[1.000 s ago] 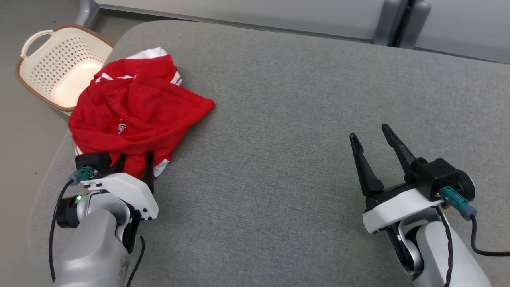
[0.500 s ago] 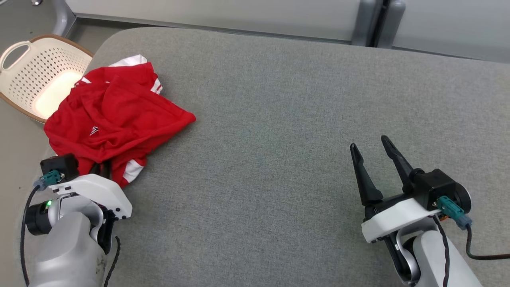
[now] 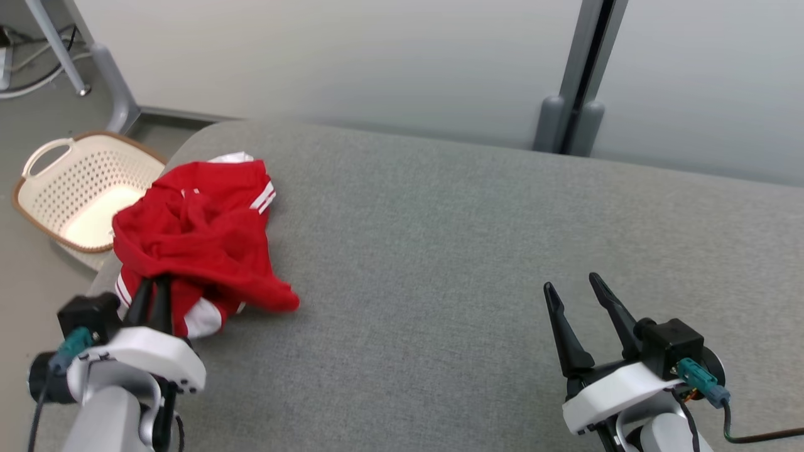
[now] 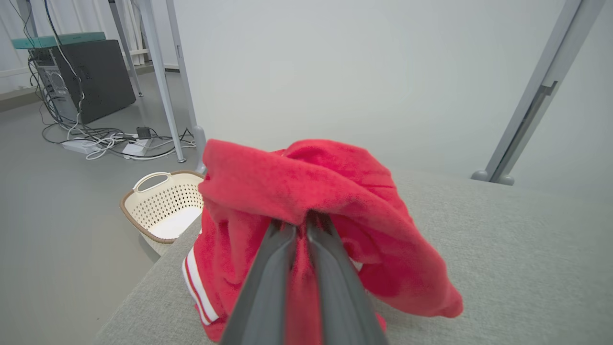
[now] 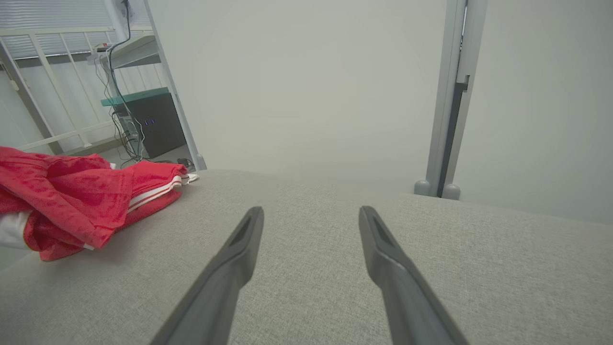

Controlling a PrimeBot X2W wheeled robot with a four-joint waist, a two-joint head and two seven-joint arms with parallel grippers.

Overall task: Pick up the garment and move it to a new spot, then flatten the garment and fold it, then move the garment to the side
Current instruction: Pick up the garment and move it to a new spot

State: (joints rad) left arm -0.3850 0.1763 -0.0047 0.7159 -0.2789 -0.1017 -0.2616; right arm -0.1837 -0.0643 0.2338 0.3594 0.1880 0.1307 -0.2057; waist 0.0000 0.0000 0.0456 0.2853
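Head view: your left gripper (image 3: 154,290) is clenched on a fold at the near edge of the red garment (image 3: 201,238). The garment sits bunched on the grey table (image 3: 440,263), at the corner beside the basket (image 3: 119,164), with its white-striped hem close to the table edge on the basket side. Your right gripper (image 3: 571,284) stands released and holds nothing, well away from the basket across the table. Judged risk: swing toward the basket and the loose bulk could slide off that edge. Left wrist view: the fingers are pressed together with cloth between them, and the garment (image 4: 311,177) humps over the tips, its lower folds touching the table on the side away from the basket (image 4: 163,206). You cannot tell how many layers are pinched. A thin pinch may slip under the hanging weight, and a multi-layer pinch may carry the bunch across as a knot that resists flattening. Draped cloth also blocks much of this camera, so you would place it half blind. Right wrist view: the jaws are spread over bare table, and the garment (image 5: 72,196) lies off toward the basket side. Bring this arm across carelessly and a finger could snag a sleeve or meet the left arm.
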